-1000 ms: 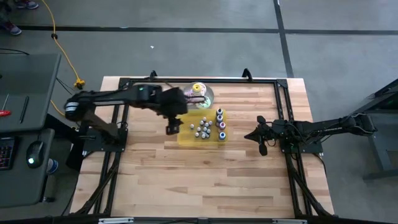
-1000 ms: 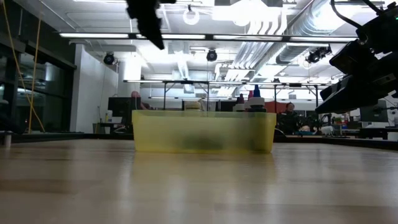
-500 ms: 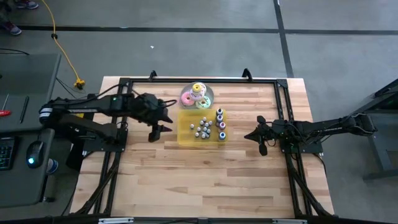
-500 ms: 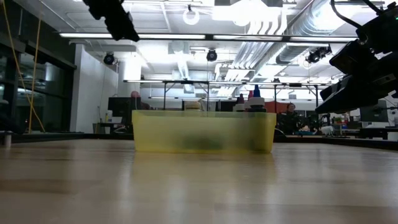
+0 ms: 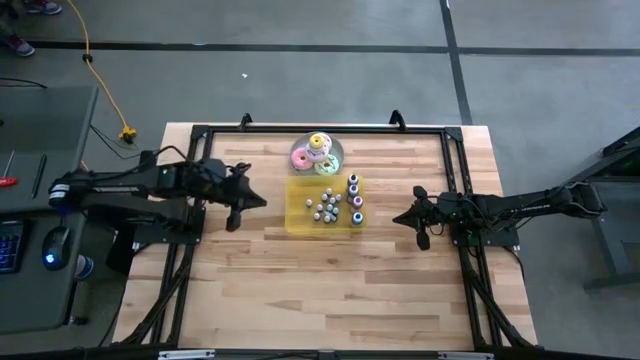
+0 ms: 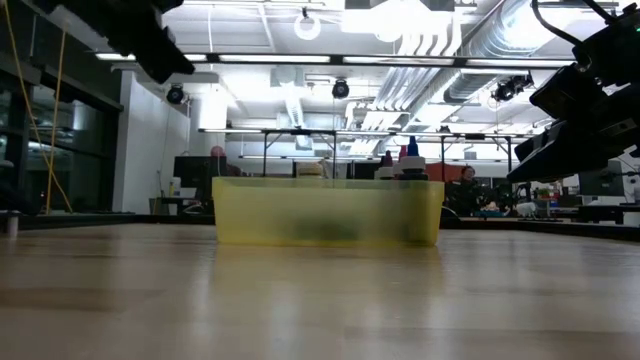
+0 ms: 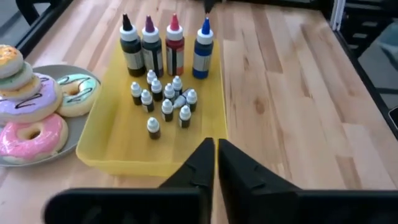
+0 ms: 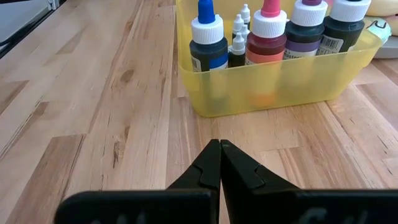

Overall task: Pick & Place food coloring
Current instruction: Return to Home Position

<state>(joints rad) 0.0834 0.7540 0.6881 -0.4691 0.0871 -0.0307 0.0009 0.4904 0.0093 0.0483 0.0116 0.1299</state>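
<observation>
Inside the translucent yellow rectangular plastic tray (image 7: pixel 118 163): tiny pale-capped food coloring bottles (image 7: pixel 165 99), mostly upright. Probably light, rigid, tip-prone; best pinched across the body. Either side of the tray: left gripper (image 7: pixel 216 144) and right gripper (image 8: pixel 219 144), fingers together, empty.

The left hand (image 5: pixel 256 202) is held left of centre in the high view, fingers pressed together, its arm stretched in from the left edge. The right hand (image 5: pixel 401 218) is held right of centre, fingers likewise closed, its arm extended from the right edge.
</observation>
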